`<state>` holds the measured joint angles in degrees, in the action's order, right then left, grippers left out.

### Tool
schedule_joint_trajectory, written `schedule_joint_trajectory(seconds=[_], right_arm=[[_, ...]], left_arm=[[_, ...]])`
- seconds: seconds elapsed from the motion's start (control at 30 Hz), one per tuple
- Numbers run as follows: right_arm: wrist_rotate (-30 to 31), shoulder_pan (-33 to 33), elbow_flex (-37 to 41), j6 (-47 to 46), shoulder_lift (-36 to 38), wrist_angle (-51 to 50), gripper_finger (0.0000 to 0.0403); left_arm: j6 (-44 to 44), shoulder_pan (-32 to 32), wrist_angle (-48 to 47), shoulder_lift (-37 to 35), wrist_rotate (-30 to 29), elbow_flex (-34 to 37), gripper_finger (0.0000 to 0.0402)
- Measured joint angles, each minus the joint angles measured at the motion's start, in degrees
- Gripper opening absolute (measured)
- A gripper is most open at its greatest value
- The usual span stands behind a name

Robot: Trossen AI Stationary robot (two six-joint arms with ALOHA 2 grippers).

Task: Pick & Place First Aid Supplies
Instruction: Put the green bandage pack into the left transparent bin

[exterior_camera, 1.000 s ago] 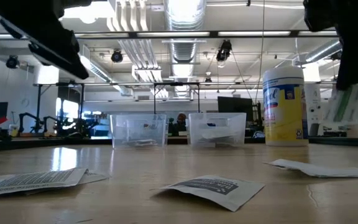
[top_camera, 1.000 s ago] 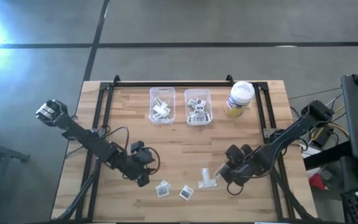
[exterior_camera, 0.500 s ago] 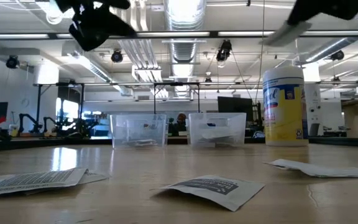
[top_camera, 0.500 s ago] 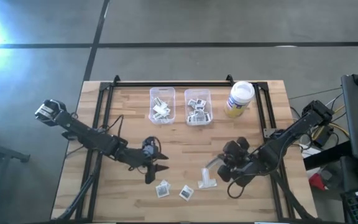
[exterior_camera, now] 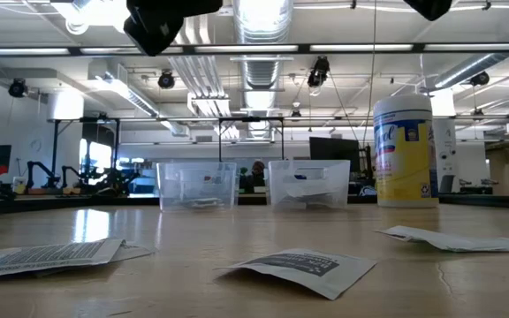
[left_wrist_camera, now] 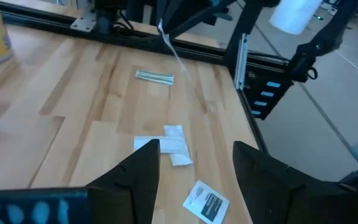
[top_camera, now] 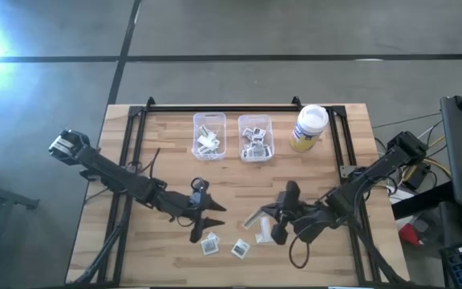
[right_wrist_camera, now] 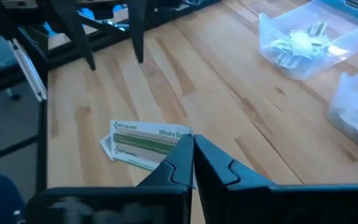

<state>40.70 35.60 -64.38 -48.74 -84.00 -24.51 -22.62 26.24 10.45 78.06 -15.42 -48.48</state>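
At lower centre of the high view, our right gripper (top_camera: 257,222) pinches a long strip packet (top_camera: 252,217), fingers nearly shut, while our left gripper (top_camera: 208,217) hangs half open, holding nothing, above the square packets (top_camera: 209,245). We should probably keep the pinch firm and release low over a bin (top_camera: 256,138).

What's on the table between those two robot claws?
Mostly bare wood. In the high view, the left gripper and right gripper have no packets directly between them; the loose packets lie nearer the table's front edge.
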Motion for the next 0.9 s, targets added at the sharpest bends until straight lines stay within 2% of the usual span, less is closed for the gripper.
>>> schedule_joint_trajectory(seconds=[0.3,0.7,0.9], right_arm=[[-0.02,-0.79,-2.21,4.55,-6.52,3.08,0.0008],[1.37,-1.41,-11.30,12.08,-15.56,3.53,0.0008],[1.43,-1.99,-15.12,13.00,-17.37,1.33,0.0008]], left_arm=[[3.30,0.02,5.49,4.43,4.34,0.06,0.0195],[-2.89,-0.36,14.12,10.31,3.43,0.04,0.0195],[-5.87,-0.63,13.57,10.28,0.95,0.01,0.0195]])
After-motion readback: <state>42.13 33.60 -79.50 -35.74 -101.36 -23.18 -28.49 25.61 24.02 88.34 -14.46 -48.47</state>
